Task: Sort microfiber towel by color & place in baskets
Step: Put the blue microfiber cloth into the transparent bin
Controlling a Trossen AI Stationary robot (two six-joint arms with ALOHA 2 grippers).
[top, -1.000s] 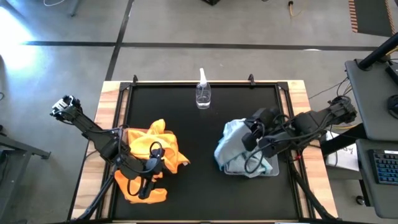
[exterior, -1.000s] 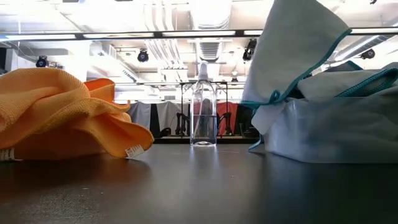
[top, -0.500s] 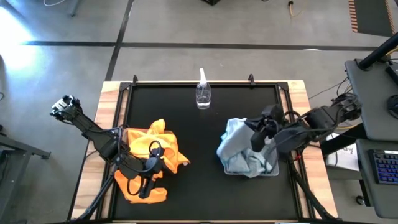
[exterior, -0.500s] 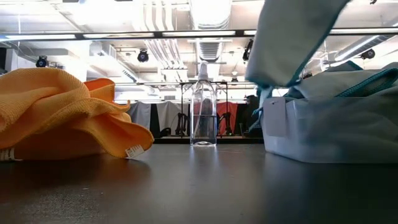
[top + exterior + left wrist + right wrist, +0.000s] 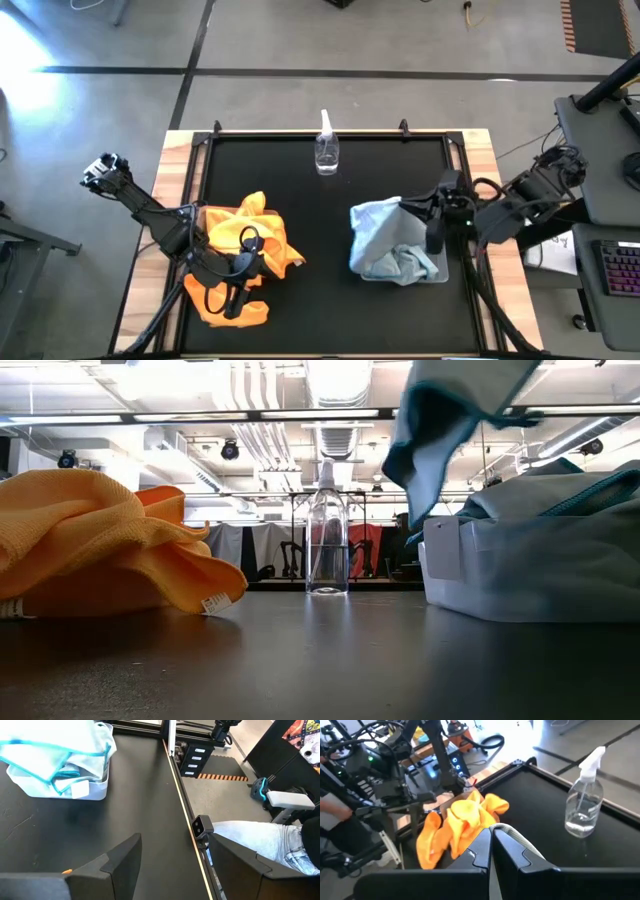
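Observation:
A pale blue-grey microfiber towel [image 5: 374, 226] with teal trim hangs in the air from my right gripper [image 5: 410, 208], which is shut on it over the right half of the table. Below it stands a clear plastic basket [image 5: 436, 272] holding more blue-grey towels [image 5: 55, 757]. Bright orange towels [image 5: 245, 240] lie heaped at the left. My left gripper [image 5: 175, 865] hovers open over that heap, with nothing between its fingers. My right gripper pinches an edge of the blue-grey towel [image 5: 509, 833] between its two shut fingers, which slant slightly downward from the table's right side. The towel [image 5: 440, 430] hangs slack below the fingers, clear of the table, its lower end beside the basket's left wall.
A clear spray bottle [image 5: 326, 148] stands upright near the middle of the far edge. Bare black mat lies between the orange heap and the basket. In the left wrist view a person's leg [image 5: 270, 840] shows past the table's edge.
My right gripper has risen, drawn back toward the table's right edge and tipped closer to level, staying shut. The blue-grey towel has come up with it. Its lower end, which hung near the table beside the basket, now hangs about level with the basket's rim.

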